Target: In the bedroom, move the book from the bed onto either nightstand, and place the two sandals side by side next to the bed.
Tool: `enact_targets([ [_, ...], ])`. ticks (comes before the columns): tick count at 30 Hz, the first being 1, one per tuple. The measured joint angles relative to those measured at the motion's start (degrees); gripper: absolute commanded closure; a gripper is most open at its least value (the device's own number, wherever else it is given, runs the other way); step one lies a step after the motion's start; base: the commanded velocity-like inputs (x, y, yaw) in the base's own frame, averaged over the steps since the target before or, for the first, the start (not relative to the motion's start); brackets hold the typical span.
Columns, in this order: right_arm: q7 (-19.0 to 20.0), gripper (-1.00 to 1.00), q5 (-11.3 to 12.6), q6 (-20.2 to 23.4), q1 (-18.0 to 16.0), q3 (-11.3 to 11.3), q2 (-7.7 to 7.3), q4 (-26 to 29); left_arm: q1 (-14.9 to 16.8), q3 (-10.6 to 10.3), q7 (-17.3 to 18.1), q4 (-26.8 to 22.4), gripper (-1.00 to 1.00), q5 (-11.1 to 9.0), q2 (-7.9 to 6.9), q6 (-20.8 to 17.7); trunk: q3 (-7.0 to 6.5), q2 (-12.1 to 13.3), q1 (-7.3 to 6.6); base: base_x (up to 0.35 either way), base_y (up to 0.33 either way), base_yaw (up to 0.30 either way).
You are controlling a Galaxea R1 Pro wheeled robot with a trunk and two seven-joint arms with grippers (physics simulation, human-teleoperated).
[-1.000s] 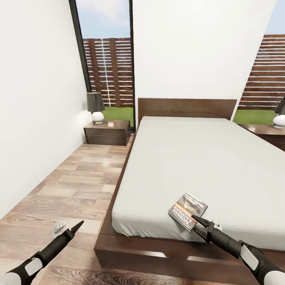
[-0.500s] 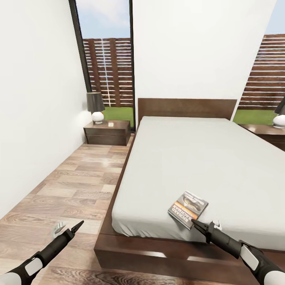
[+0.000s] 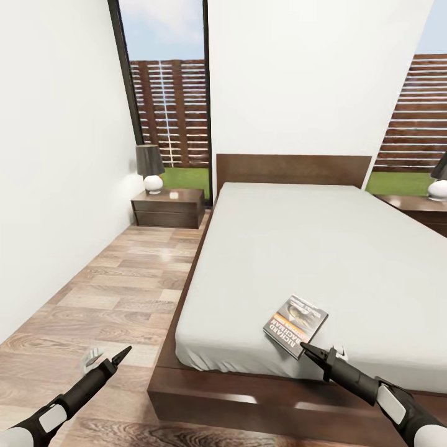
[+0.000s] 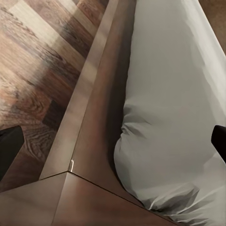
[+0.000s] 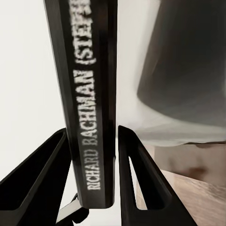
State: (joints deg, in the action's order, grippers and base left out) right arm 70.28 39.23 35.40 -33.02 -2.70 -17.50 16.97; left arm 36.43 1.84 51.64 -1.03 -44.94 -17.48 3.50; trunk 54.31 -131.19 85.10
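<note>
On the smooth grey bed (image 3: 323,248), thin glossy book (image 3: 295,325), spine between the right hand's (image 3: 308,351) tapered black fingers (image 5: 141,183), clamped.

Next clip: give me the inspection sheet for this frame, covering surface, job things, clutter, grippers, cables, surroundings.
Surface: bed, pale grey mattress on a dark brown frame.
Job's things: book lies near the mattress's foot edge; nightstand stands by the headboard; sandals: nothing seen.
Clutter: lamp on the nightstand.
Grippers: right gripper, fingers either side of the book's spine; left gripper over the floor, holding nothing.
Cables: nothing seen.
Surroundings: white walls, wood-plank floor, windows onto a slatted fence.
</note>
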Motion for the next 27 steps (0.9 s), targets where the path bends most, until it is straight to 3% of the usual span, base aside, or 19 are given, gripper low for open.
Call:
enact_targets([
  [27, 0.04, 1.00, 0.11, 0.19, -0.01, -0.07, 0.01, 0.40, -0.82, 0.02, -1.46, -0.03, -1.00, -0.01, -0.27, 0.04, -4.66, 10.41, -5.71, 0.000, 0.000, 0.000],
])
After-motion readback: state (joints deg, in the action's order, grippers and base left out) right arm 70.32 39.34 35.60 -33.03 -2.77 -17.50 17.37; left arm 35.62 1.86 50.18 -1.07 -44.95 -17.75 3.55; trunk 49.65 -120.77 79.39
